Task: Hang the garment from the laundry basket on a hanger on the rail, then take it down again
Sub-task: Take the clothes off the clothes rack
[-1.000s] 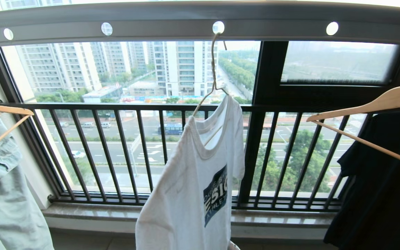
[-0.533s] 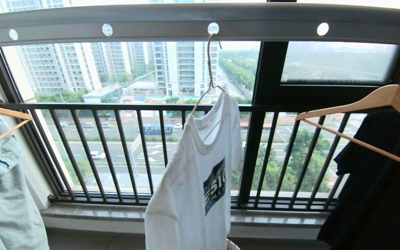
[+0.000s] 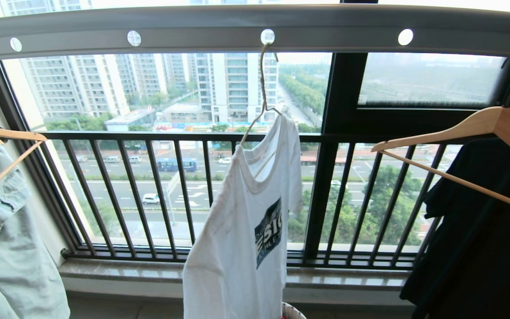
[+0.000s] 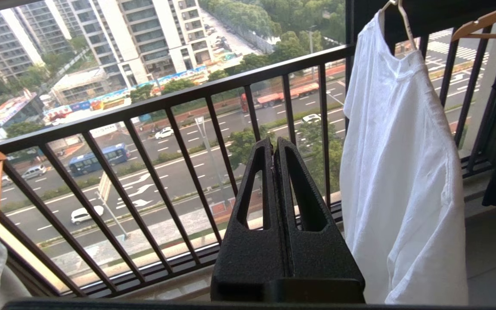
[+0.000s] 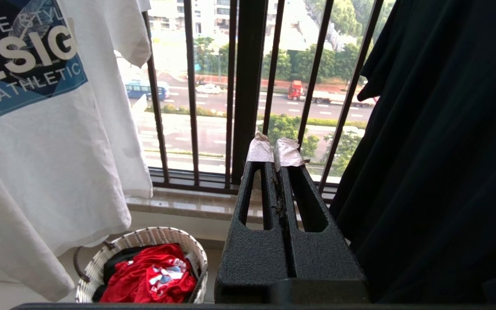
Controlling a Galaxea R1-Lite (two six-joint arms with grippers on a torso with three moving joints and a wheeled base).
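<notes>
Since the white T-shirt (image 3: 244, 230) is already draped on the thin wire hanger (image 3: 261, 95), and that hanger's hook is caught in one of the round holes of the grey rail (image 3: 255, 26), the hanging half of the job can be counted as done, going by the head view. Neither arm is seen from up there. A wooden hanger with pale denim (image 3: 2, 221) is hung off to the left, another with a black shirt (image 3: 481, 230) to the right, and just the rim of the laundry basket (image 3: 292, 310) is peeked at under the shirt's hem.

From the left wrist view, the left gripper (image 4: 274, 144) is shown with its fingers pressed together, nothing held, pointed at the window bars with the T-shirt hanging just off to one side, not touched.

From the right wrist view, the right gripper (image 5: 274, 144) is likewise closed up and empty, taped tips together, parked low between the T-shirt and the black shirt. The basket is seen properly here, on the floor below the shirt, with a red garment (image 5: 149, 280) and some dark clothing left inside.

So what's left, as judged from all this: the take-down. The hanger has yet to be grabbed and lifted off the rail, and no grip has been started yet.
</notes>
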